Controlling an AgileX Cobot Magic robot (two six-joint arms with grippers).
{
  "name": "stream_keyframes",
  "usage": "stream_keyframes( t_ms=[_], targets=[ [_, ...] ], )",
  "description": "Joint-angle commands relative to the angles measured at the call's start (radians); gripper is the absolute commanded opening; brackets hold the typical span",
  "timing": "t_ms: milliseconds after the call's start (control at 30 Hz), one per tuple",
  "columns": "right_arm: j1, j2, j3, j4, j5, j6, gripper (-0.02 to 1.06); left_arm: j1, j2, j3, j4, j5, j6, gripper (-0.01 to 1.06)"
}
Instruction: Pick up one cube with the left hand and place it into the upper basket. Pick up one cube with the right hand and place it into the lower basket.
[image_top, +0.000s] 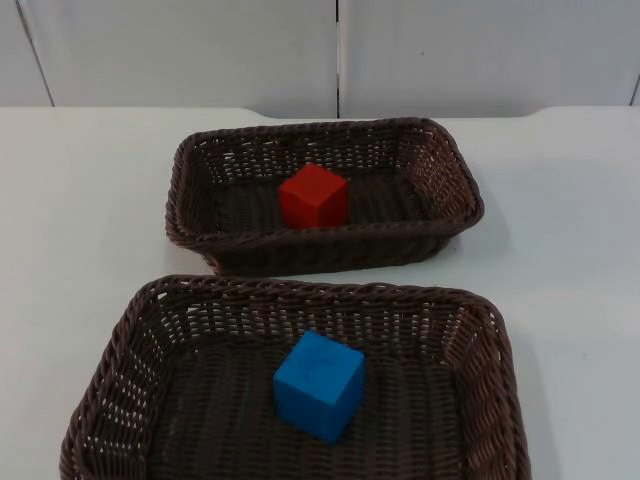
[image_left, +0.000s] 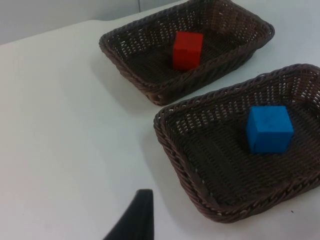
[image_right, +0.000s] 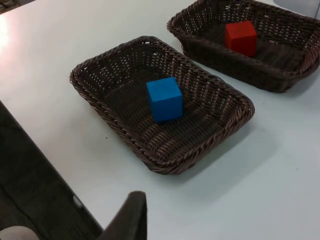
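Red cube in upper basket, blue cube (lower basket)

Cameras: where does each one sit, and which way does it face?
Top view: fixed above, facing the grey wall; upper basket holds the red cube, lower basket the blue cube.
Left wrist: over bare table beside both baskets; one black fingertip.
Right wrist: the same, near the table edge.
All share both cubes.

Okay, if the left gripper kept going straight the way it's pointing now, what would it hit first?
Probably bare white table: the left gripper's fingertip points along the open surface beside the lower basket, which holds the blue cube. Depth is hard to judge, so this is a guess.
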Motion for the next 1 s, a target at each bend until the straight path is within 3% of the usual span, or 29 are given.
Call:
stream_keyframes(
  t_ms=[0,367,533,967],
  targets=[
    [-0.015,-0.004,0.007,-0.001,-0.004,-0.007,1.05,0.001,-0.004,0.005,-0.001,0.002,-0.002,1.05],
    [-0.209,-0.004,0.007,-0.001,-0.004,-0.007,1.05,0.001,-0.004,0.005,-0.001,0.002,-0.002,1.05],
    [-0.408,-0.004,0.007,-0.001,-0.004,-0.005,1.05,0.001,-0.004,0.005,-0.001,0.002,-0.002,1.05],
    [-0.732,-0.004,0.007,-0.001,-0.004,-0.005,1.05,0.001,-0.004,0.005,-0.001,0.002,-0.002,1.05]
  ],
)
